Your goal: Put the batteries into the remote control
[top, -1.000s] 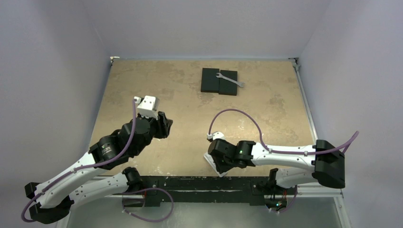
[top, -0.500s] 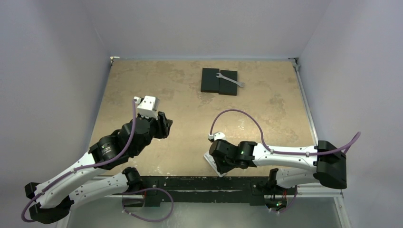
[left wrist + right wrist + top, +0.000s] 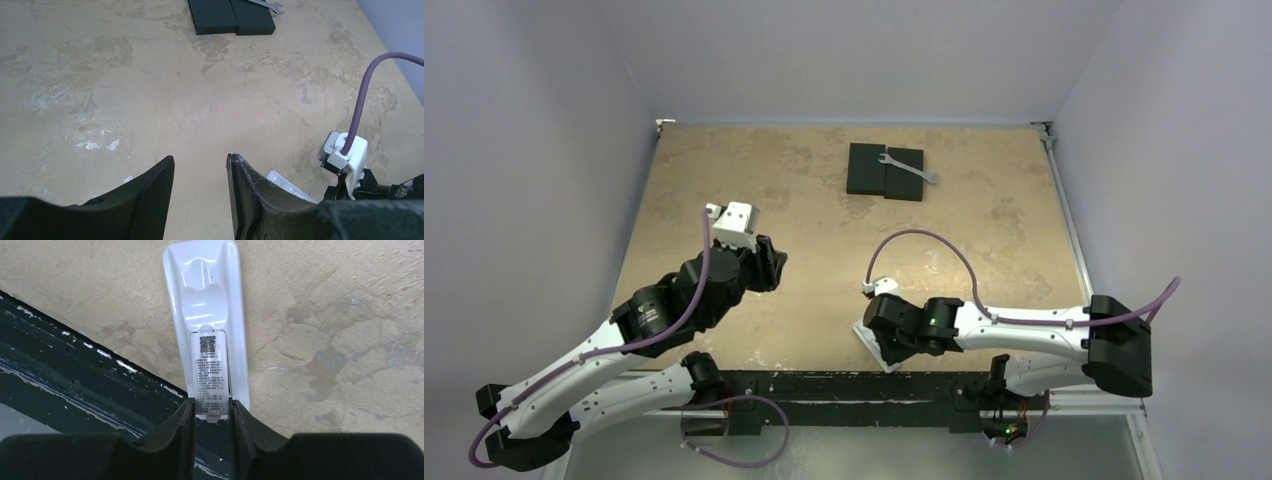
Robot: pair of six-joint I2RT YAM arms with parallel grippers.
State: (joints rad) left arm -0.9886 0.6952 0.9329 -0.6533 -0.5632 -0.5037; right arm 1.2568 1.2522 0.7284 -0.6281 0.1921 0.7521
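Note:
The white remote control (image 3: pixel 207 300) lies back up at the table's near edge, its labelled battery cover (image 3: pixel 210 370) toward me. My right gripper (image 3: pixel 211 407) is shut on the near end of that cover, one finger on each side. From above, the remote control (image 3: pixel 870 342) shows as a white sliver under the right gripper (image 3: pixel 886 352). My left gripper (image 3: pixel 200 160) hangs open over bare table with nothing between its fingers; from above, the left gripper (image 3: pixel 769 262) sits left of centre. A corner of the remote control (image 3: pixel 286 183) peeks past its right finger. The batteries are out of view.
Two black flat blocks (image 3: pixel 885 171) lie side by side at the back with a silver wrench (image 3: pixel 910 170) across them. A black rail (image 3: pixel 75 390) runs along the table's near edge beside the remote. The right wrist's purple cable (image 3: pixel 362 100) arcs above the table.

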